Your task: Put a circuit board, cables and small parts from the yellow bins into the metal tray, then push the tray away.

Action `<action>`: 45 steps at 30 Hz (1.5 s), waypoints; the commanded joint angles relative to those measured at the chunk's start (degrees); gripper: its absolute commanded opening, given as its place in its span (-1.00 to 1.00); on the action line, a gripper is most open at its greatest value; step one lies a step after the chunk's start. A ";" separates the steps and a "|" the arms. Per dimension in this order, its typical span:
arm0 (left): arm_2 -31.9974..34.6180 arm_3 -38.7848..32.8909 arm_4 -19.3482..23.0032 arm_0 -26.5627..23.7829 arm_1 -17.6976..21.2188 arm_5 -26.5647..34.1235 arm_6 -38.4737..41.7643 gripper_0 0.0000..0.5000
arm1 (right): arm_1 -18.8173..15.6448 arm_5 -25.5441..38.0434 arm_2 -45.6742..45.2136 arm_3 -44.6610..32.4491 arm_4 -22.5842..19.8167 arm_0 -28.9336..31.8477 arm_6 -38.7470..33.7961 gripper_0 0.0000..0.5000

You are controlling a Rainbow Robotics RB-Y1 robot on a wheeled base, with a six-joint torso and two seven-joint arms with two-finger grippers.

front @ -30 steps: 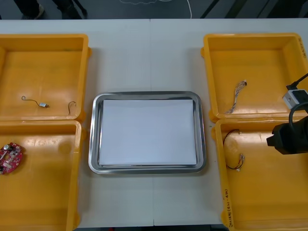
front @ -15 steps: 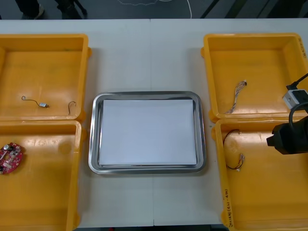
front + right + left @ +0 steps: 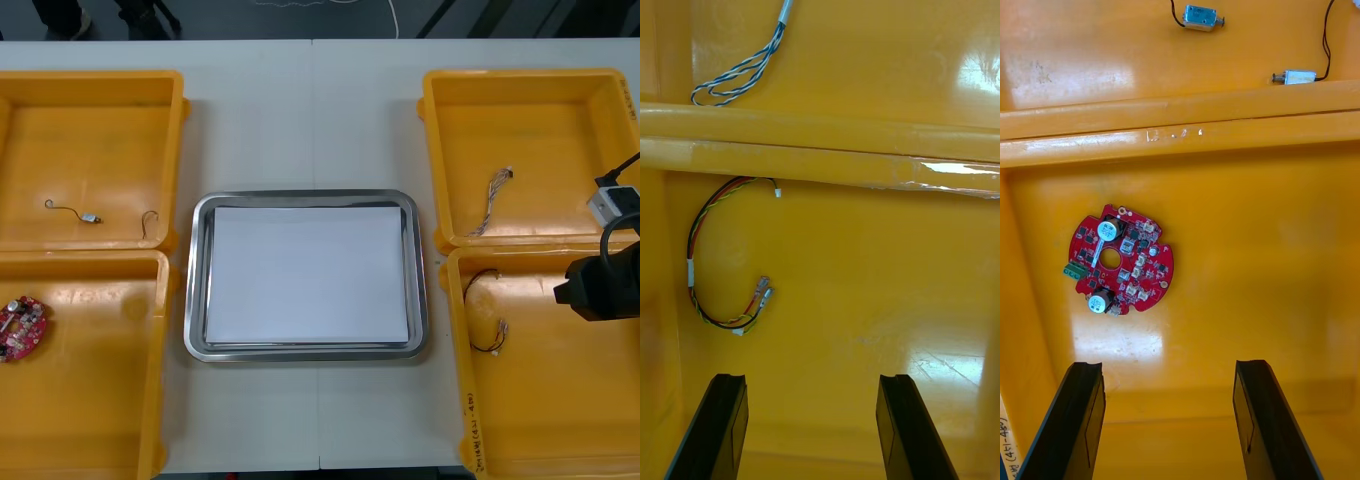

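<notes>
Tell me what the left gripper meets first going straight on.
Probably the bare floor of the yellow bin: the open left gripper points at it, the circuit board lying slightly aside, nearer one finger.

The right arm (image 3: 598, 285) hangs over the right edge of the worktop (image 3: 310, 120). Both the right gripper (image 3: 812, 427) and the left gripper (image 3: 1169, 427) hold their fingers wide apart.

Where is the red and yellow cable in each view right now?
Front view: the red and yellow cable lies by the inner wall of the right near bin.
Right wrist view: it curls ahead of the open right gripper, nearer one finger.
Left wrist view: another bin, with the circuit board.
Shared landmark: the twisted blue and white cable beyond the bin rim.
</notes>
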 commanded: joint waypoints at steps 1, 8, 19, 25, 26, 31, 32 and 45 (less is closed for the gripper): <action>-0.55 -0.87 -0.51 1.65 -0.61 0.34 4.44 1.00 | -0.66 0.24 -1.77 -1.55 0.21 0.77 -2.92 1.00; -0.37 0.18 -0.42 2.62 -0.44 0.34 4.44 1.00 | -0.66 0.24 -1.77 -1.55 0.21 0.77 -2.92 1.00; -0.11 6.77 0.90 2.44 4.57 0.34 4.09 1.00 | -1.71 -0.82 -1.77 0.29 1.80 2.09 -2.92 1.00; -0.11 12.22 1.16 2.35 7.12 0.34 -3.82 1.00 | -1.89 0.06 -1.77 0.29 3.03 2.00 -5.21 1.00; -0.11 12.57 1.34 2.44 7.21 0.34 -4.70 1.00 | -1.89 0.06 -1.77 0.29 3.03 2.09 -6.26 1.00; 0.24 15.91 2.13 2.35 8.35 0.34 -13.49 1.00 | -1.27 0.06 -1.41 0.29 2.59 1.74 -15.58 1.00; 0.33 16.09 2.13 2.35 8.35 0.34 -14.37 1.00 | -1.10 0.15 -1.33 0.29 2.59 1.65 -16.54 1.00; 0.42 21.45 2.13 1.21 8.35 0.20 -32.65 1.00 | 2.59 -1.43 6.14 1.43 6.81 -1.07 -33.59 1.00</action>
